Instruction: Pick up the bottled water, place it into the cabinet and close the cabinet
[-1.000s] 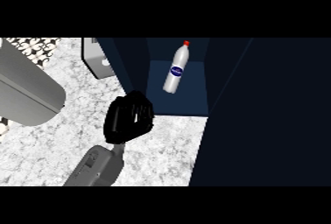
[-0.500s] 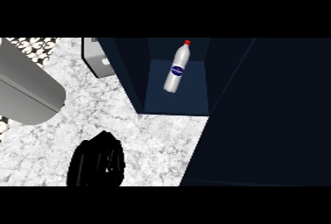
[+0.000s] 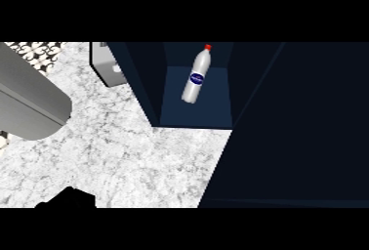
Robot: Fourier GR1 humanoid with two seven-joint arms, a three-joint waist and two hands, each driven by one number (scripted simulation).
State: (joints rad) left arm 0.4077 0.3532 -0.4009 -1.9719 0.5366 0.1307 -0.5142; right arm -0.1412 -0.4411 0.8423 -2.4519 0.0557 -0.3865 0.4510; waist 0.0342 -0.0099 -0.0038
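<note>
Only one robot hand (image 3: 69, 199) shows, as a dark shape at the near edge of the worktop (image 3: 130, 151), toward the left of the view. So little of it is visible that one cannot tell whether its fingers are straight or curled, and it is also not sure which arm it belongs to. It holds nothing that can be seen. The other robot hand is outside the view.

From this robot hand, the bottled water (image 3: 195, 78) lies far and to the right, well apart from it. The bottle is already inside the cabinet (image 3: 198, 110), on the dark blue inner floor between the two side walls. Its long axis runs mostly near to far, with the red cap at the far end and leaning a little to the right, the label facing the camera. It is hard to say whether it stands or lies, because the view looks steeply down.

To the right of the opening, a large dark panel (image 3: 296, 132) fills the view; this is probably the open cabinet door. The placing seems done, and the step in hand should be the closing. For this, the door lies to the right of the visible robot hand, so a hand on the right side would probably be nearer to it.
</note>
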